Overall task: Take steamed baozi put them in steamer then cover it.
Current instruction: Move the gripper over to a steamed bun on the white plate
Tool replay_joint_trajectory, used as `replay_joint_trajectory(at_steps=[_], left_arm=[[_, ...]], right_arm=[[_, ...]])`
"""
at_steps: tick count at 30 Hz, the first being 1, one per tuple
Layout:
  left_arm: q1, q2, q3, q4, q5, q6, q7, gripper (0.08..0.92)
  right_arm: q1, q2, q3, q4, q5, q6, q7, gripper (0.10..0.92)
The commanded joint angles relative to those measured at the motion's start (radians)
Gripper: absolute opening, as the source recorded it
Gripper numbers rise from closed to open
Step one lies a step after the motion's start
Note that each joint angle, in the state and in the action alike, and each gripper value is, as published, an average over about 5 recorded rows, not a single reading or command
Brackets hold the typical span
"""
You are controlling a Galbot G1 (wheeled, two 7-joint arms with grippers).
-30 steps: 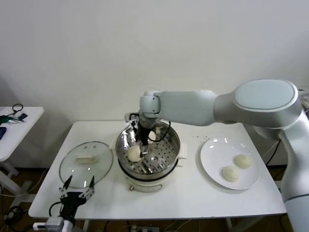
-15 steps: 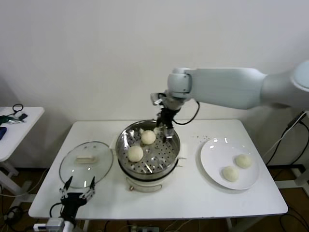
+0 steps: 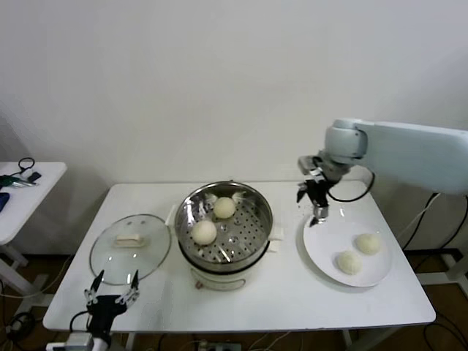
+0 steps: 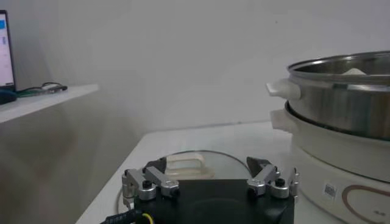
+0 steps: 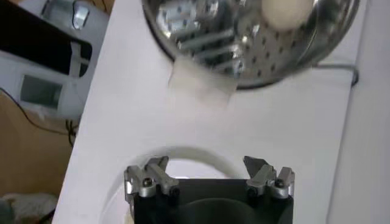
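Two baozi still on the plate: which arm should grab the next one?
Right, probably. Its open, empty end effector hangs over the plate's near-steamer edge, close to both baozi. The left end effector sits open at the table's front edge beside the cover, across the steamer.

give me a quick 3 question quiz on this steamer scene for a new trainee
1. True or false: the cover already sits on the steamer.
2. How many steamed baozi are left on the plate?
A. none
B. two
C. four
3. Fill in: the right gripper, open and holding nothing, hangs over the edge of the ____.

Key:
1. False. It lies on the table beside the steamer, near the open left gripper.
2. B. One baozi and another; two more are in the steamer.
3. plate
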Motion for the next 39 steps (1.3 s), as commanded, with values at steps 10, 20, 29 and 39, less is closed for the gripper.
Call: replay_joint_trajectory(at_steps=[10, 20, 29, 39], left_arm=[[0.006, -0.051, -0.01, 0.006, 0.042, 0.002, 0.003, 0.823], [0.009, -0.066, -0.013, 0.02, 0.046, -0.003, 0.003, 0.823], [0.0, -0.079, -0.022, 0.024, 0.038, 0.002, 0.002, 0.823], [0.001, -0.082, -0.026, 0.028, 0.038, 0.001, 0.001, 0.823]], right_arm=[[-0.417, -0.214, 0.233, -0.055, -0.336, 0.036, -0.01, 0.823], [-0.539, -0.187, 0.353, -0.125, -0.398, 0.041, -0.009, 0.823], [-0.555, -0.149, 0.385, -0.172, -0.43, 0.051, -0.009, 0.823], [-0.57, -0.134, 0.4, -0.193, -0.439, 0.058, -0.017, 0.823]])
